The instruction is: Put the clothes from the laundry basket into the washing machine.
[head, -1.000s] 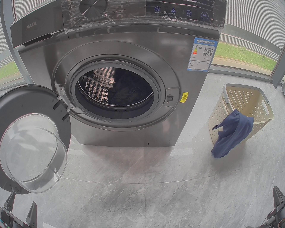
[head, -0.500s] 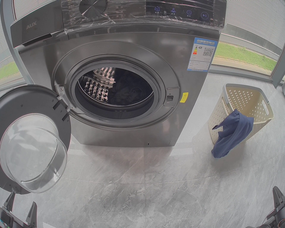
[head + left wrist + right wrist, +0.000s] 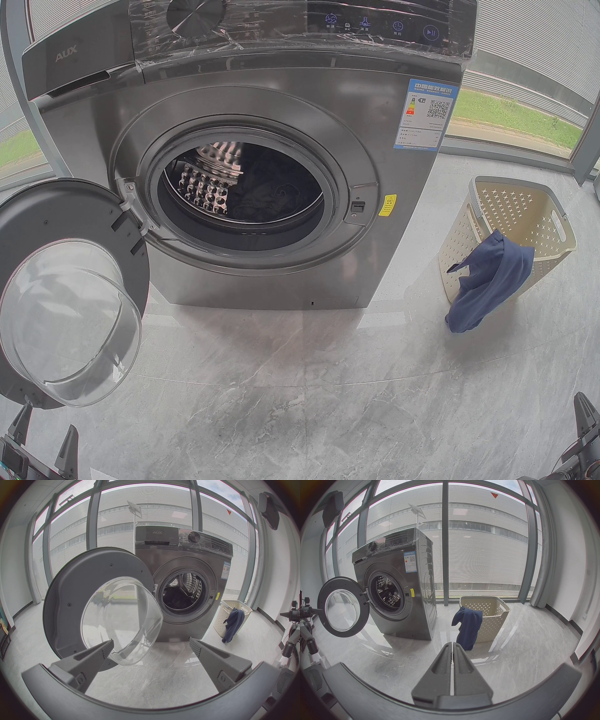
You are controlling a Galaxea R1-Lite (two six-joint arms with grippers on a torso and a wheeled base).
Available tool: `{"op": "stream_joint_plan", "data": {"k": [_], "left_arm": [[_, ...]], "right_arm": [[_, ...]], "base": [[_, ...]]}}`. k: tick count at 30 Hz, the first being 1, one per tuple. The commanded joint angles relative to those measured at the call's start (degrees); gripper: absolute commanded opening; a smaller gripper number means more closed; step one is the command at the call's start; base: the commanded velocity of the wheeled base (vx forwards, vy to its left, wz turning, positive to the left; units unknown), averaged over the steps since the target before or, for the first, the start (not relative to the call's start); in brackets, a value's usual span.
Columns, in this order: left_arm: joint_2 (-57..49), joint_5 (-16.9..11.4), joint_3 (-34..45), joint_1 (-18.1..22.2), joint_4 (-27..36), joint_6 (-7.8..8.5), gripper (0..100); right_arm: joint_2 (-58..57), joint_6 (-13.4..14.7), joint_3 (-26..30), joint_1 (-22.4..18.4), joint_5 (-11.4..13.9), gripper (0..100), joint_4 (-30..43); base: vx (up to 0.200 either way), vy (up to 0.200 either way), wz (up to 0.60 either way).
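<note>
Bare demo-type rm: film-wrapped washing machine (image 3: 281,94), floor-to-ceiling windows (image 3: 484,517), marble-look floor (image 3: 312,387), big bldg (image 3: 487,561) outside.

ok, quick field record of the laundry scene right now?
washing machine: door open, swung to the robot's left
drum: dark clothes inside
laundry basket: on the floor, right of the washing machine
blue garment: draped over the basket rim, hanging down its outer wall
left gripper: fingers open, empty
right gripper: fingers shut, empty

head above, wrists low, sharing washer (image 3: 369,119)
</note>
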Motion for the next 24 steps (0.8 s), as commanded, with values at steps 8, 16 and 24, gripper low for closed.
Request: {"op": "stream_joint_plan", "data": {"k": [8,16,24], "left_arm": [[-0.82,0.03,1.01,0.09,0.06,-0.37,100],[-0.82,0.03,1.01,0.00,-0.02,-0.37,100],[-0.82,0.12,1.01,0.00,0.06,0.42,100]], "right_arm": [[-0.75,-0.17,1.01,-0.06,0.05,0,-0.06],[-0.75,-0.17,1.01,-0.06,0.05,0,-0.06],[-0.75,-0.09,1.01,0.03,0.05,0,-0.06]], "base": [[0.000,0.000,0.00],[0.000,0.000,0.00],[0.000,0.000,0.00]]}}
